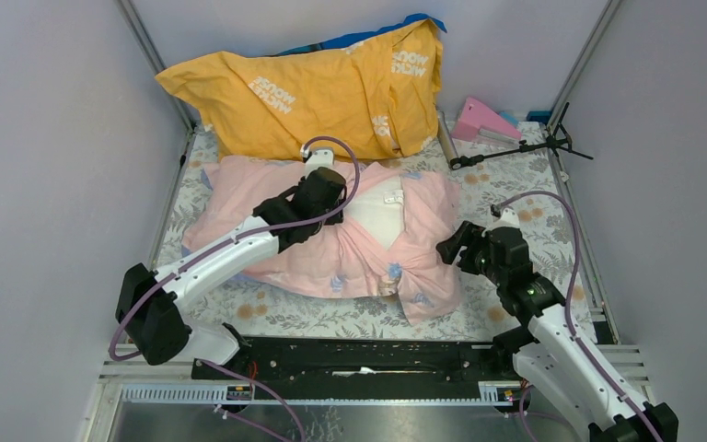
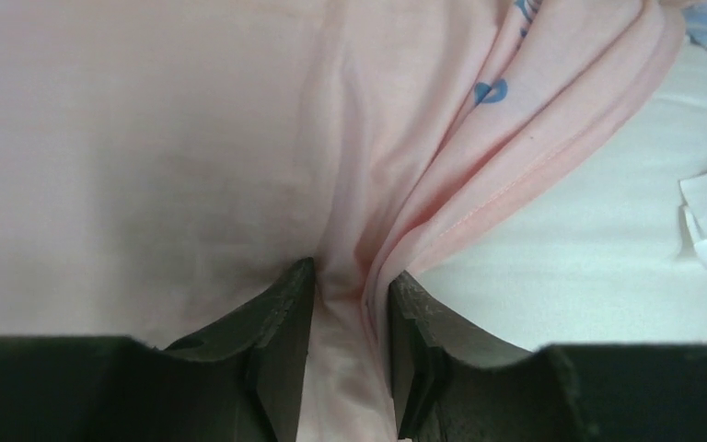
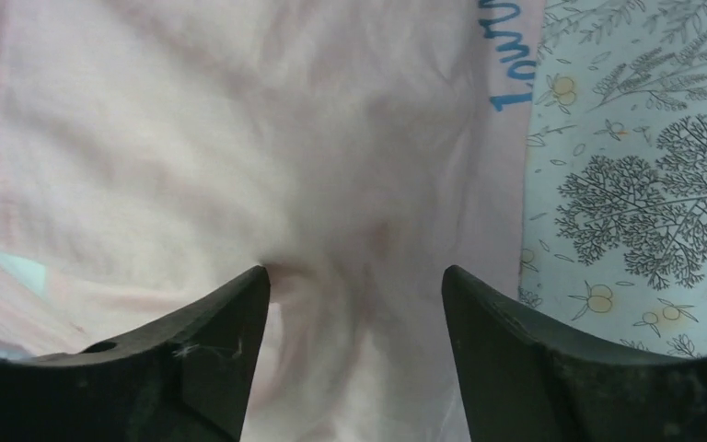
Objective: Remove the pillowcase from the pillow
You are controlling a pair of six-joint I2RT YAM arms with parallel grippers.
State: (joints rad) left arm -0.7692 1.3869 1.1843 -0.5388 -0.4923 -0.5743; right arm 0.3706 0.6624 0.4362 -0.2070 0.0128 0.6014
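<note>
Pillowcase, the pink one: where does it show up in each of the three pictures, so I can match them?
Top external: the pillowcase lies mid-table, bunched around the white pillow.
Left wrist: the pillowcase fills most of the picture, with a fold pinched between the jaws.
Right wrist: the pillowcase covers the left and middle, under open jaws.
Shared landmark: the pillow, also at the right in left wrist; it is not clearly in right wrist.

My left arm [image 1: 230, 253] and right arm [image 1: 562, 348], white shells between black joints, a purple cable [image 1: 357, 180] looping off each wrist, blocky black bases, my fingers [image 2: 276, 354] dark matte wedges, edges scuffed, lint-flecked.
</note>
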